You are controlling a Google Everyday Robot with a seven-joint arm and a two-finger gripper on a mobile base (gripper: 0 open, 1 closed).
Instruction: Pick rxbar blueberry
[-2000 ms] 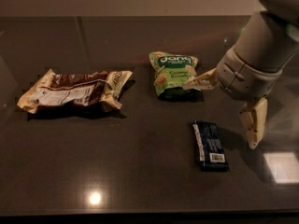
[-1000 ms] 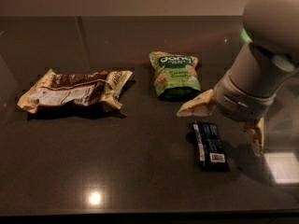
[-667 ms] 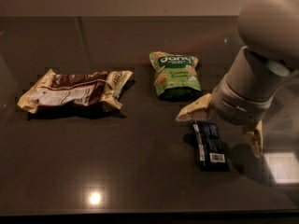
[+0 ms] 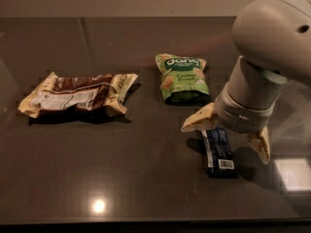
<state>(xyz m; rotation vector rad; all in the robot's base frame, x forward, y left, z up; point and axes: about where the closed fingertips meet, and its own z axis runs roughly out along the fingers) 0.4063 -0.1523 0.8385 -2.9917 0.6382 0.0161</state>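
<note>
The rxbar blueberry (image 4: 219, 153) is a small dark navy bar with a white barcode patch, lying flat on the dark table at the right front. My gripper (image 4: 226, 134) hangs right above its far end, open. One cream finger (image 4: 198, 120) points left of the bar and the other finger (image 4: 261, 143) sits to its right, so the bar lies between them. The far end of the bar is visible just below my wrist.
A green "dang" pouch (image 4: 182, 76) lies just behind the gripper. A large cream-and-brown crinkled bag (image 4: 77, 94) lies at the left. The dark glossy table (image 4: 121, 178) shows a light glare at the front and a bright patch at the right.
My arm has moved down and forward from beside the green pouch to over the bar. The open fingers now straddle the bar's far end. The packages have not moved.
</note>
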